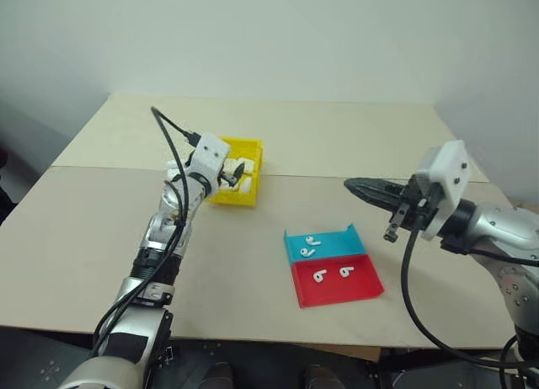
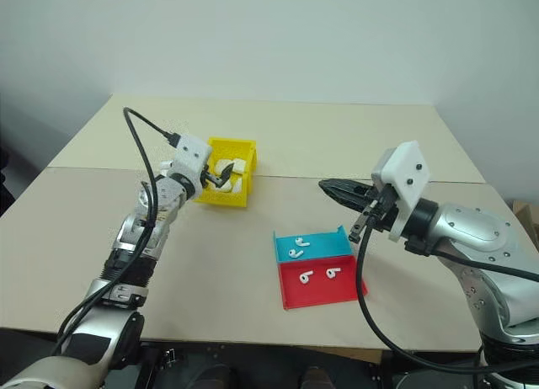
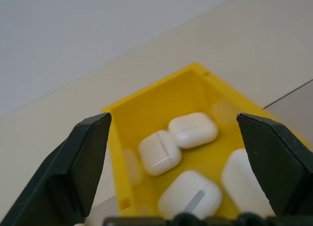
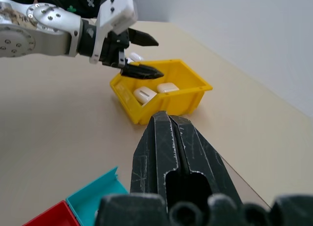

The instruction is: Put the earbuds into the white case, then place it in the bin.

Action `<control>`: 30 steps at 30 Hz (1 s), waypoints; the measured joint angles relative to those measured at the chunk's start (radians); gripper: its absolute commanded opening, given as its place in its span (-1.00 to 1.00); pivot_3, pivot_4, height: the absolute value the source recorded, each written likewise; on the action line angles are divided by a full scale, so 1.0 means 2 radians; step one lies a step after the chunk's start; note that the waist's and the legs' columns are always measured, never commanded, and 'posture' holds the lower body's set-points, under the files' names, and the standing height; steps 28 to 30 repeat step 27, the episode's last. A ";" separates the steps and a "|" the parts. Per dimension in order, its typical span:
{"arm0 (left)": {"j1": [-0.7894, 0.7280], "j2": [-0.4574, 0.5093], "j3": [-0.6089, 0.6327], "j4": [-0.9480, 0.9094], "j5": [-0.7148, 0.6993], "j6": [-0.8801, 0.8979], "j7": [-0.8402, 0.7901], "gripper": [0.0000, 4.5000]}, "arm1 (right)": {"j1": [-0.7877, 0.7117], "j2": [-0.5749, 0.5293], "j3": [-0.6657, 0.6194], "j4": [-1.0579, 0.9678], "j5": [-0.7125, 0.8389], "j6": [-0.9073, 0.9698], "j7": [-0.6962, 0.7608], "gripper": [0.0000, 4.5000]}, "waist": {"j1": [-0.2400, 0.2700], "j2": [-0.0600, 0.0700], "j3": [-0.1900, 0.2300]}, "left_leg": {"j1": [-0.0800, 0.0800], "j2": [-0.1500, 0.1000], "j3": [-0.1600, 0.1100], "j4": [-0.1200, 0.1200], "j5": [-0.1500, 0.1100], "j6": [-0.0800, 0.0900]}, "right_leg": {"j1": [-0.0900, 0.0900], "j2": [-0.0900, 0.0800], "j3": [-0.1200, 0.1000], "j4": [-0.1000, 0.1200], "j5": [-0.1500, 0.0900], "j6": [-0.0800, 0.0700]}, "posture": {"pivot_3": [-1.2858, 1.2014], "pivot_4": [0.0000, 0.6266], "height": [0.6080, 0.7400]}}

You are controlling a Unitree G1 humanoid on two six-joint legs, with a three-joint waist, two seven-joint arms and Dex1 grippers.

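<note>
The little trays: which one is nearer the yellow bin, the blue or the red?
The blue tray is nearer the yellow bin; the red tray lies in front of it.

No text, label, brand, number or sign can be read in any of the views.
</note>
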 measured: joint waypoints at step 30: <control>0.345 0.316 0.253 -0.369 -0.378 0.158 -0.382 0.99 | 0.235 -0.146 -0.222 0.130 -0.076 -0.199 0.346 -1.00 | -0.004 0.000 0.000 | 0.008 0.001 0.002 -0.001 0.000 -0.001 | 0.006 0.000 0.001 0.000 -0.001 0.000 | 0.03 -0.52 1.00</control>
